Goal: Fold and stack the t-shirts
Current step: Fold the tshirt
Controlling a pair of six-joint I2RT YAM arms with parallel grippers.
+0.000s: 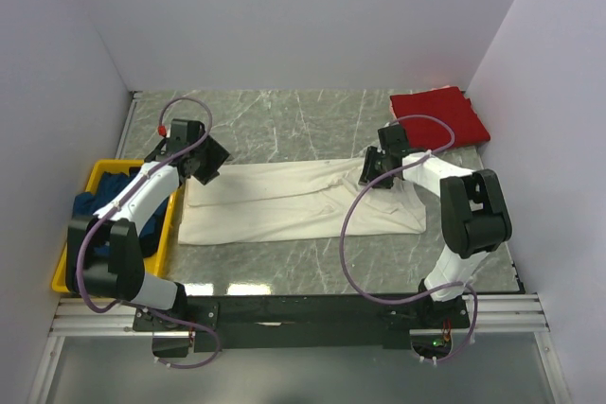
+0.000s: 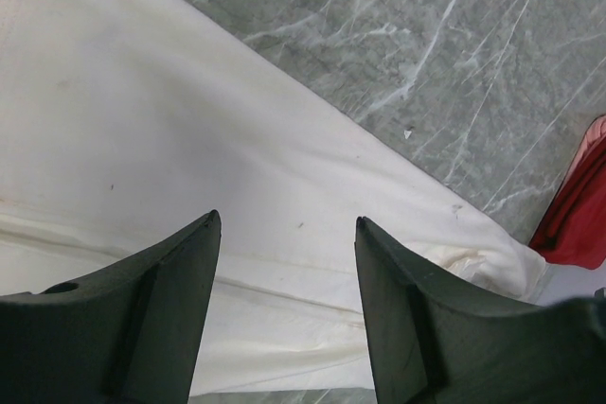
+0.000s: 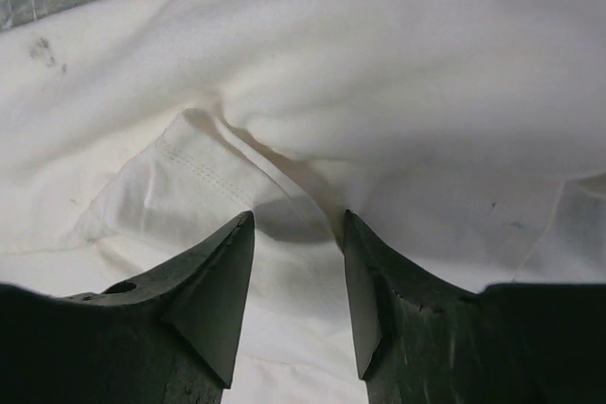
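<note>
Marble table [image 1: 284, 272] bears cream t-shirt [image 1: 284, 201] under left claw [image 2: 284, 224], right claw [image 3: 298, 219].

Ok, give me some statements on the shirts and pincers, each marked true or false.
The cream-white t-shirt lies spread on the table. True.
The red t-shirt sits in the yellow tray. False: it lies folded on the table; the tray holds the dark blue t-shirt.
The left pincer is open over the cream-white t-shirt. True.
The right pincer is shut on the red t-shirt. False: it is open, over the cream-white t-shirt.
</note>
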